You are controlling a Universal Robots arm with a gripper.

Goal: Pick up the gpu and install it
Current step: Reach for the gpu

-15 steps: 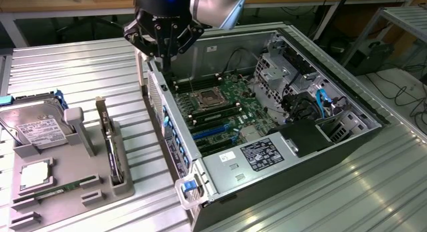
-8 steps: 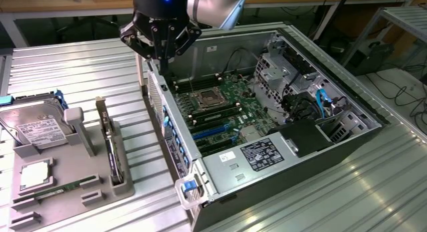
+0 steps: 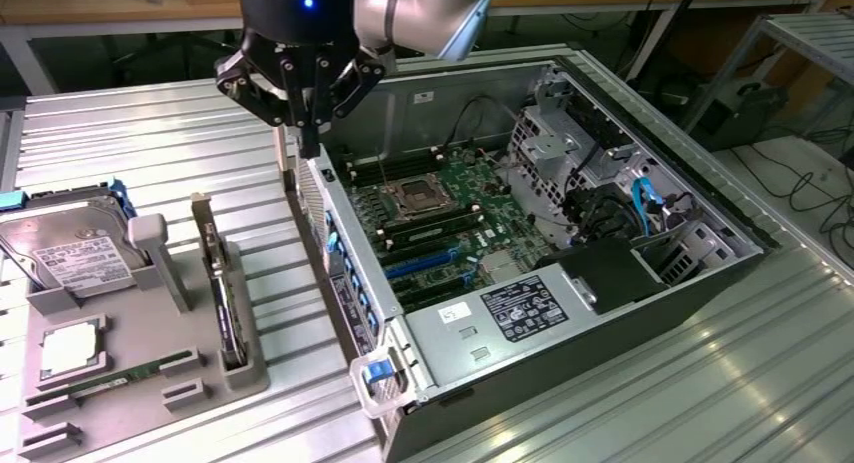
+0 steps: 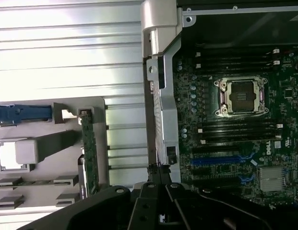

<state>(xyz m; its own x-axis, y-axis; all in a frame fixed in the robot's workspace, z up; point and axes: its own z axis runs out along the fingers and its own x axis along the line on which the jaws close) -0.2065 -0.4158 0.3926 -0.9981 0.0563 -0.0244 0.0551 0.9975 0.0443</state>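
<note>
Over the side wall of the open computer case (image 3: 441,98), the gripper (image 3: 310,145) hangs with its fingers pressed together, holding nothing. Well apart, the gpu (image 3: 220,293) stands on edge in the grey holder (image 3: 147,328) on the desk (image 3: 160,143).

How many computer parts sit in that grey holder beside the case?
4. A hard drive at the holder's far end, a silver processor chip in front of it, a RAM stick lying flat nearest the camera, and the gpu standing on edge toward the case.
</note>
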